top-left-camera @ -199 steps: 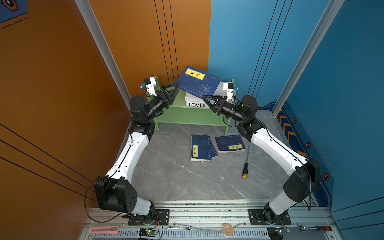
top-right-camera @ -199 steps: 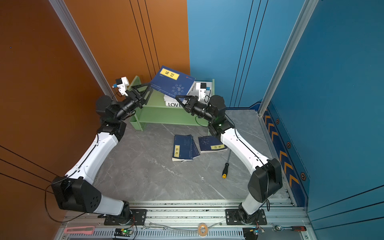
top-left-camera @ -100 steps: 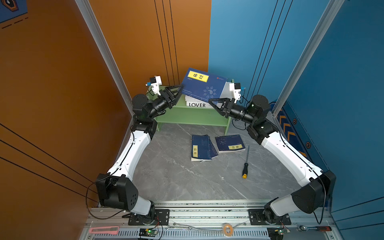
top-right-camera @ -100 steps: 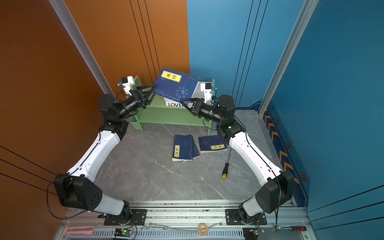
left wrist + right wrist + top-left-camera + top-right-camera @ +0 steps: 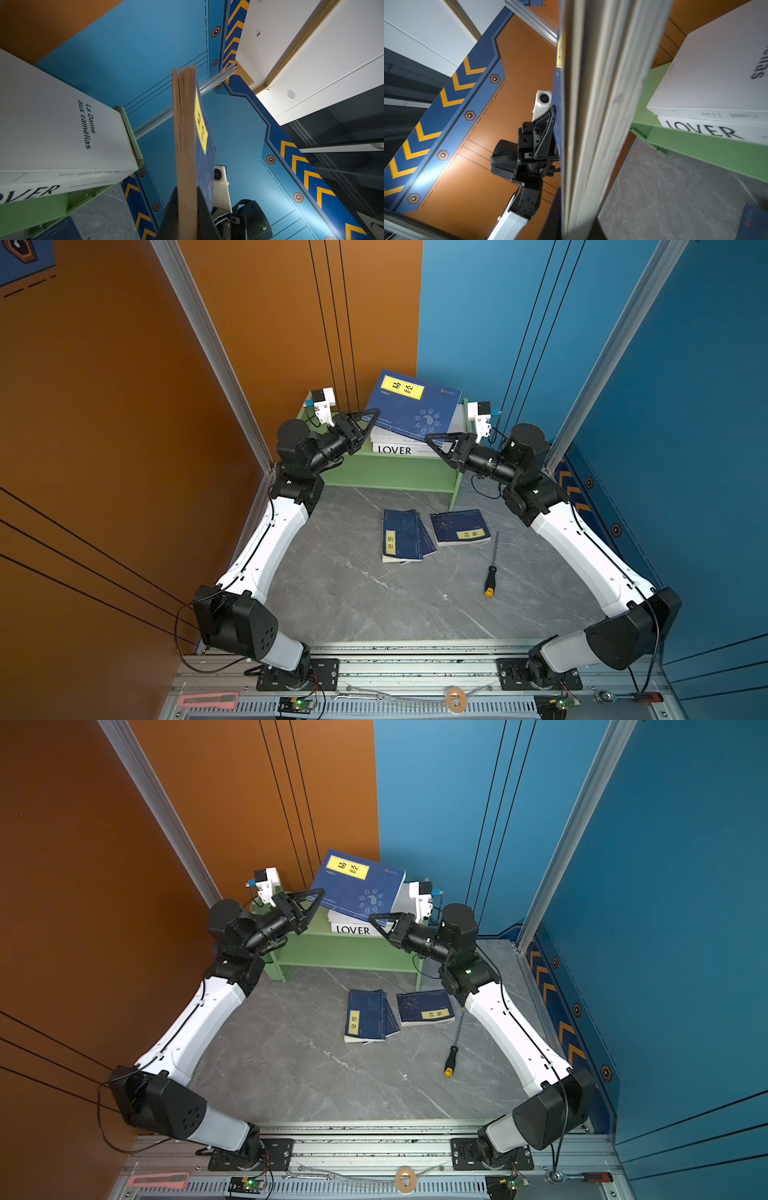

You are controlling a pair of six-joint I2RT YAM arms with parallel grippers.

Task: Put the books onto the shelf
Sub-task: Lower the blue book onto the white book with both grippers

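Now aloft: blue book over the shelf stack

Gripped at its two near corners, the blue book [image 5: 415, 408] hangs just above the white books [image 5: 395, 450] on the green shelf [image 5: 390, 475]. Its long axis seems to run left to right, far edge raised. The left gripper [image 5: 374, 413] is clamped on the left edge. The right gripper [image 5: 430, 438] straddles the opposite corner and pinches it. Both arms are equally near. More blue books [image 5: 401, 536] lie on the grey marbled floor [image 5: 353, 593] beside a screwdriver [image 5: 491, 568]. Walls crowd close behind.
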